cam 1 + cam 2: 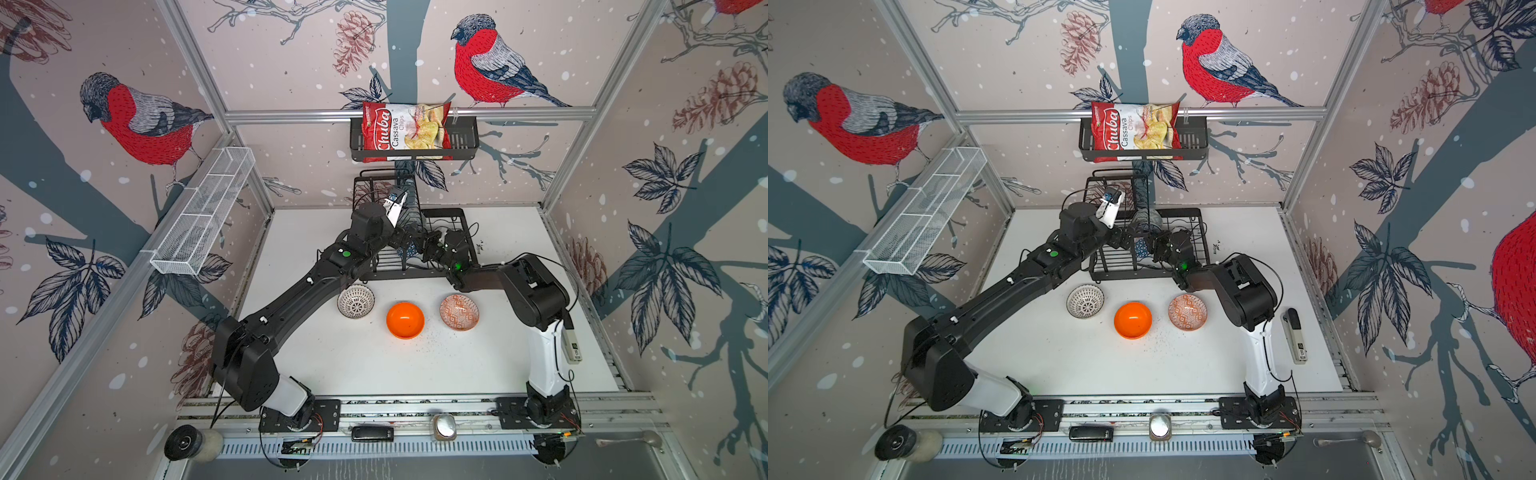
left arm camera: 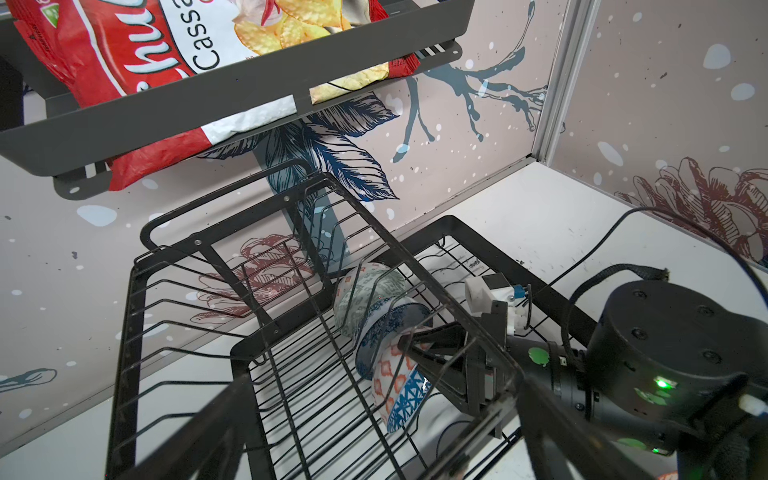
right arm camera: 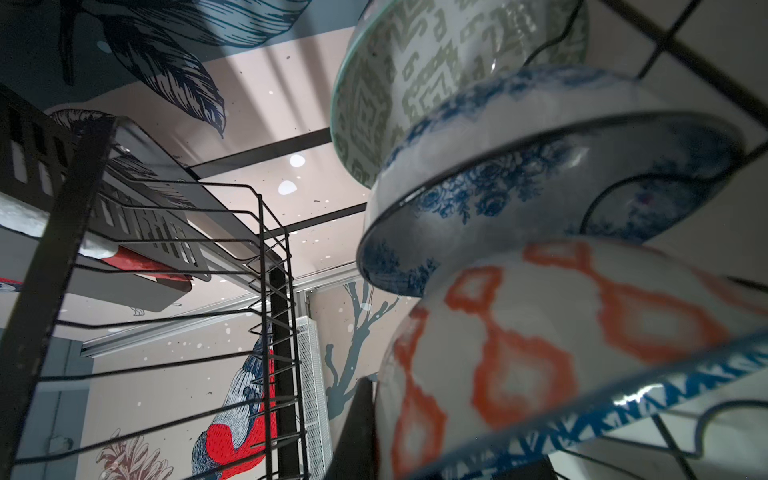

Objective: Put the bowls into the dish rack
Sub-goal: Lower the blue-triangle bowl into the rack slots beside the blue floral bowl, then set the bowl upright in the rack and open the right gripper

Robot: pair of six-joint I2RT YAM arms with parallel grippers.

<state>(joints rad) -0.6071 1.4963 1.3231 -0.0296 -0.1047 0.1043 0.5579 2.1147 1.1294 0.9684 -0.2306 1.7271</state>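
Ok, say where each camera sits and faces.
Top views: high at the front, looking down on table, both arms, dish rack.
Left wrist: above the rack, looking down at the right gripper shut on the orange-and-blue bowl; own fingers blurred.
Right wrist: low in the rack, looking up past that bowl; own finger shows.
Shared: both wrist views show the three racked bowls.

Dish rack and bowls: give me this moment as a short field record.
in dish rack: grey-green bowl, blue floral bowl, orange-and-blue bowl, on edge in a row
on table: black-lined white bowl, plain orange bowl, orange-red patterned bowl
right gripper: shut on orange-and-blue bowl's rim
left gripper: open, above dish rack
still to load: three
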